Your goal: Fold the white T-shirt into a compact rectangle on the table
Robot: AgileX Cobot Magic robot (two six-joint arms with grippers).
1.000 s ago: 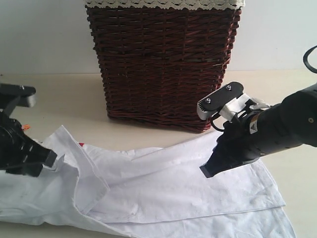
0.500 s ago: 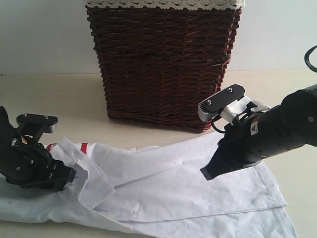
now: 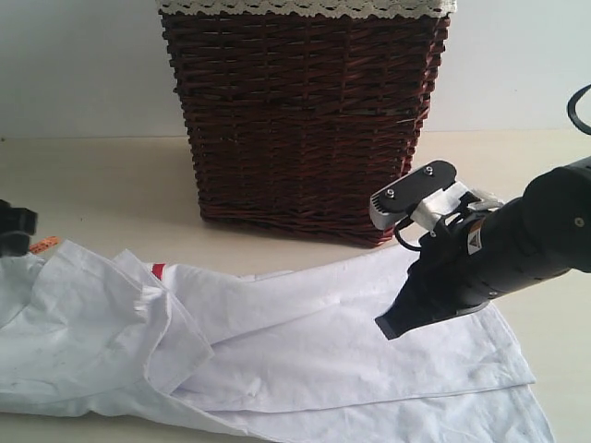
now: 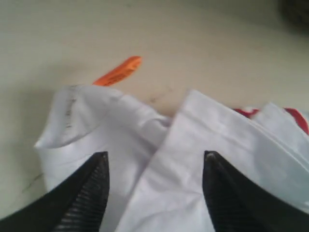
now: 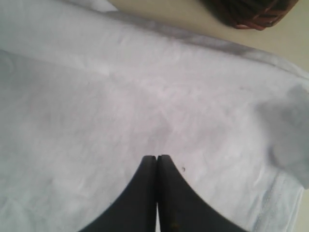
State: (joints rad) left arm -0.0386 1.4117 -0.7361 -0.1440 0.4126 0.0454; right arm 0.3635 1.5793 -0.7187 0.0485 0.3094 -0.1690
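"When stock was taken, where lay the white T-shirt point(image 3: 305, 351)?"
"Part-folded on the bench point(image 3: 111, 185). Left hand point(image 4: 155, 157) stood open over its edge, likely letting the fold settle; right hand point(image 5: 157, 159) clenched, empty."

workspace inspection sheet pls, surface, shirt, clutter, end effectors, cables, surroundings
surface: pale beige wood-look table, faint dark marks
job's things: wrinkled white cotton T-shirt spread on it, partly folded; small orange tag at its edge
clutter: dark wicker basket with white lace trim, standing behind the shirt
end effectors: left end effector open over shirt edge; right end effector shut over shirt, nothing gripped
cables: black cable loop by right arm
surroundings: plain pale wall
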